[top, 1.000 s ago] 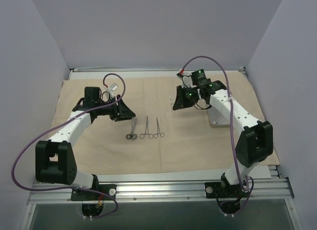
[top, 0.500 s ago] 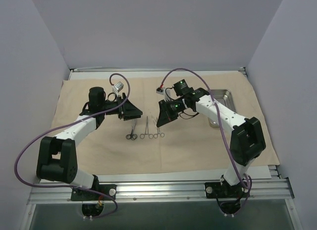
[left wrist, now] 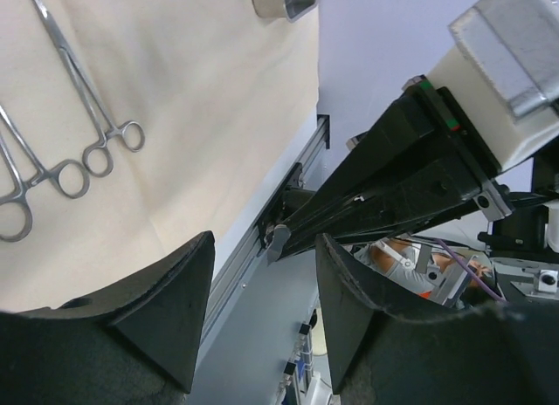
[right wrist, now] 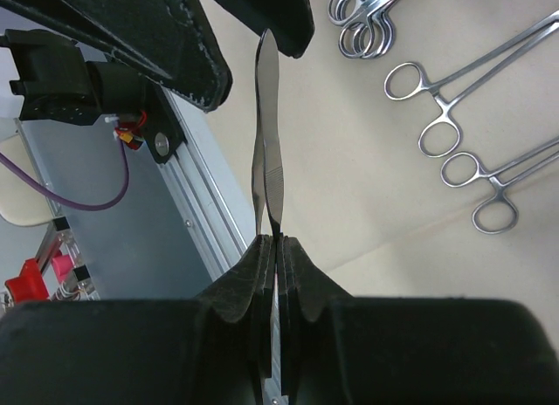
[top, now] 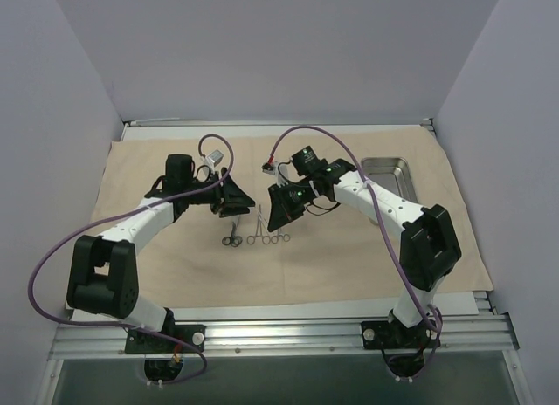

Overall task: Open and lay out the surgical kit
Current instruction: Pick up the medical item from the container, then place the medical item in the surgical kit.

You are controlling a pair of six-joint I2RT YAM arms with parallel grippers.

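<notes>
Both arms are the same build. Left arm (top: 144,220) and right arm (top: 384,204): white tube links, chunky black joint housings (top: 100,278). Each has one purple cable (top: 306,128) looping base to wrist. The black base plates (top: 162,339) carry white round caps. Left gripper (left wrist: 262,248) and right gripper (right wrist: 275,248): matte black wedge-shaped fingers with a fine-textured surface. Green LEDs (top: 304,152) are lit on the right wrist. It also has an off-white and grey block (left wrist: 511,51), a green edge stripe and a silver screw (left wrist: 483,198) on the black body.
</notes>
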